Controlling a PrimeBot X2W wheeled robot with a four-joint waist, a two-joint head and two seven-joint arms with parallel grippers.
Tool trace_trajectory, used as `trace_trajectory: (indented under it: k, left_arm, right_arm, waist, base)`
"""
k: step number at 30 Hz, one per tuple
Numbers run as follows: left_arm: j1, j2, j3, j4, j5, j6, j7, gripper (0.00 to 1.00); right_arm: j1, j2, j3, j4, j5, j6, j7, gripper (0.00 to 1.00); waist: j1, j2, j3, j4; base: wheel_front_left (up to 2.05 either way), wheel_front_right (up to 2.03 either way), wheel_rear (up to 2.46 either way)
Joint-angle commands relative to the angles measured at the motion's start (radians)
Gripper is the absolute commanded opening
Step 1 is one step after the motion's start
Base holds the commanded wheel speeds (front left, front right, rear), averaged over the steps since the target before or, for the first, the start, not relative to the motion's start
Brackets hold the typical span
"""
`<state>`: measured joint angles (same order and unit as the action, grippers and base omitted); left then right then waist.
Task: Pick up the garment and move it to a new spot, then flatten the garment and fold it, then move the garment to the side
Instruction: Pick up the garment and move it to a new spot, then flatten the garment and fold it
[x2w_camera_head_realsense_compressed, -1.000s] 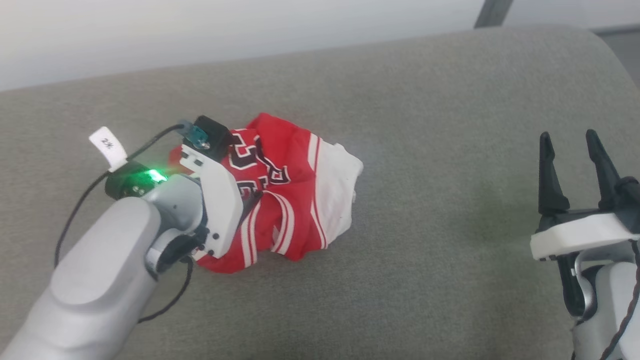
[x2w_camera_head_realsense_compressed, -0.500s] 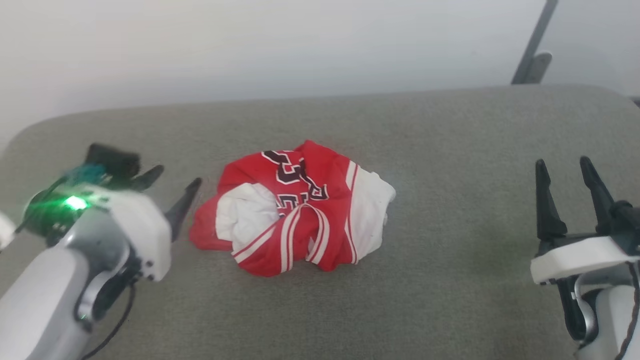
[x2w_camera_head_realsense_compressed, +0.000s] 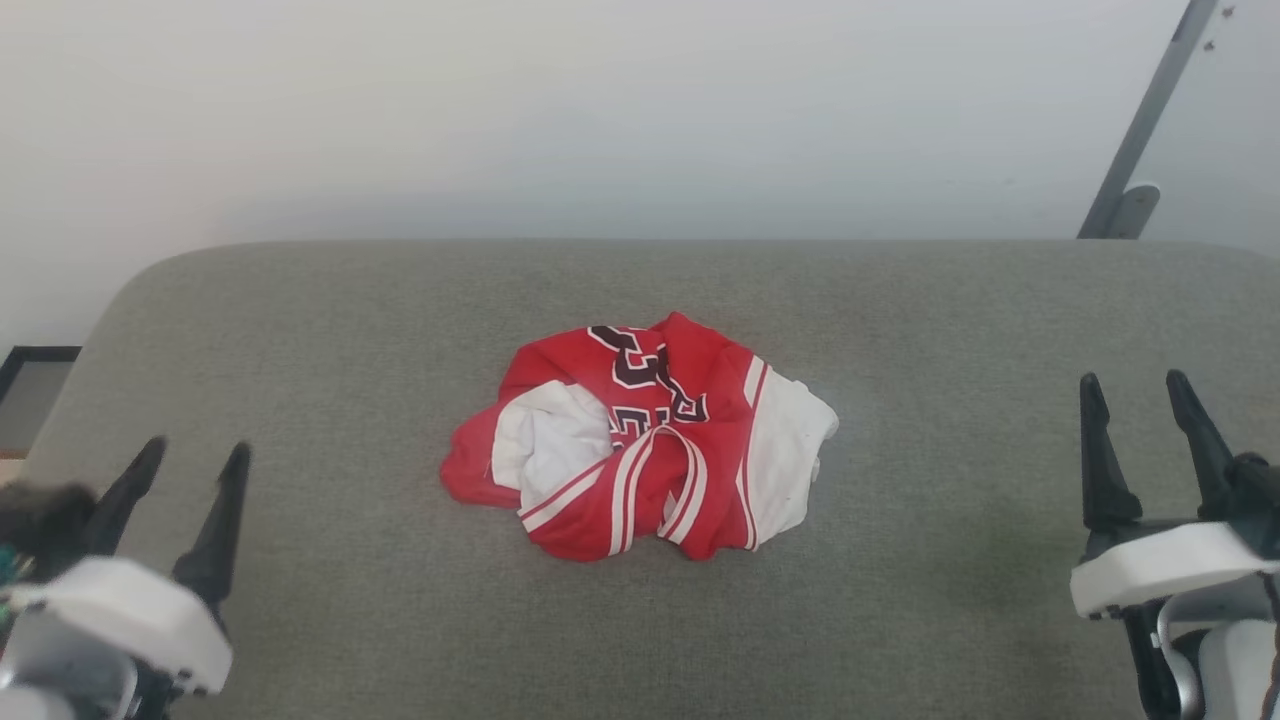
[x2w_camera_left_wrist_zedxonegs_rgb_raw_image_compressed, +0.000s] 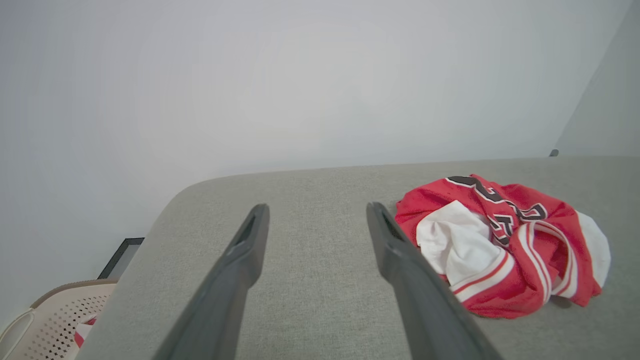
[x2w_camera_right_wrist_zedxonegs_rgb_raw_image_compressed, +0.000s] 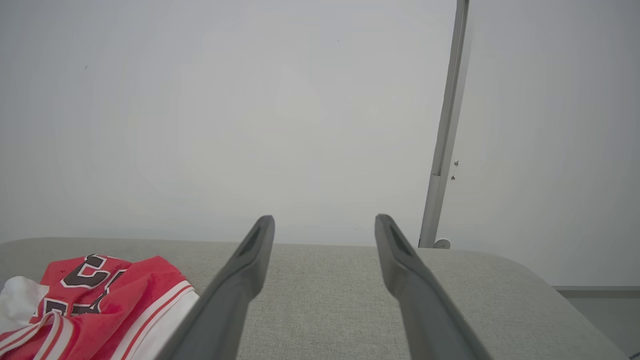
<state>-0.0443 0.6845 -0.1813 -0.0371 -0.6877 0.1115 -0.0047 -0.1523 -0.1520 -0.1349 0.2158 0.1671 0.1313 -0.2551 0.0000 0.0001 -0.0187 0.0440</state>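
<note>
The garment (x2w_camera_head_realsense_compressed: 640, 440) is a crumpled red jersey with white sleeves, striped trim and black lettering, lying in a heap on the middle of the grey cushioned surface (x2w_camera_head_realsense_compressed: 900, 320). It also shows at the right of the left wrist view (x2w_camera_left_wrist_zedxonegs_rgb_raw_image_compressed: 505, 245) and at the lower left of the right wrist view (x2w_camera_right_wrist_zedxonegs_rgb_raw_image_compressed: 95, 305). My left gripper (x2w_camera_head_realsense_compressed: 196, 452) stands open at the lower left, well clear of the garment, with nothing between its fingers. My right gripper (x2w_camera_head_realsense_compressed: 1134, 384) stands open at the lower right, also empty and far from the cloth.
A pale wall rises behind the surface. A grey metal bar (x2w_camera_head_realsense_compressed: 1140, 140) leans at the back right. A beige perforated basket (x2w_camera_left_wrist_zedxonegs_rgb_raw_image_compressed: 55, 320) sits below the surface's left end, beside a dark frame (x2w_camera_head_realsense_compressed: 30, 375) on the floor.
My left gripper has drawn back to the lower left. The garment lies still where it was dropped. The head camera has tilted up, shifting the whole view.
</note>
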Motion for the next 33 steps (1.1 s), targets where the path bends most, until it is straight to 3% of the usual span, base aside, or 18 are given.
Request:
trace_trajectory:
  k: [1, 9, 20, 33]
  left_arm:
    - [0.041, -0.006, 0.022, -0.009, -0.016, 0.008, -0.033, 1.0]
    - [0.134, -0.02, 0.068, -0.012, -0.037, 0.017, -0.114, 1.0]
    - [0.15, -0.019, 0.07, -0.017, -0.049, 0.01, -0.128, 1.0]
    - [0.092, -0.055, 0.016, -0.034, -0.029, -0.001, -0.134, 1.0]
  right_arm:
    - [0.013, 0.006, -0.001, -0.004, 0.002, -0.001, -0.006, 1.0]
    - [0.031, 0.007, 0.0, -0.006, 0.005, -0.001, -0.01, 1.0]
    - [0.038, 0.001, 0.024, 0.003, -0.003, -0.001, -0.002, 1.0]
    - [-0.07, -0.053, 0.103, 0.09, 0.06, -0.001, 0.2, 1.0]
  waist:
    - [0.0, -0.0001, -0.004, 0.006]
    - [0.0, -0.0001, -0.008, 0.027]
    - [0.0, -0.0001, -0.011, 0.052]
    - [0.0, -0.0001, 0.062, 0.168]
  base:
    - [0.0, 0.0, 0.0]
    - [0.0, 0.0, 0.0]
    - [0.0, 0.0, 0.0]
    - [0.0, 0.0, 0.0]
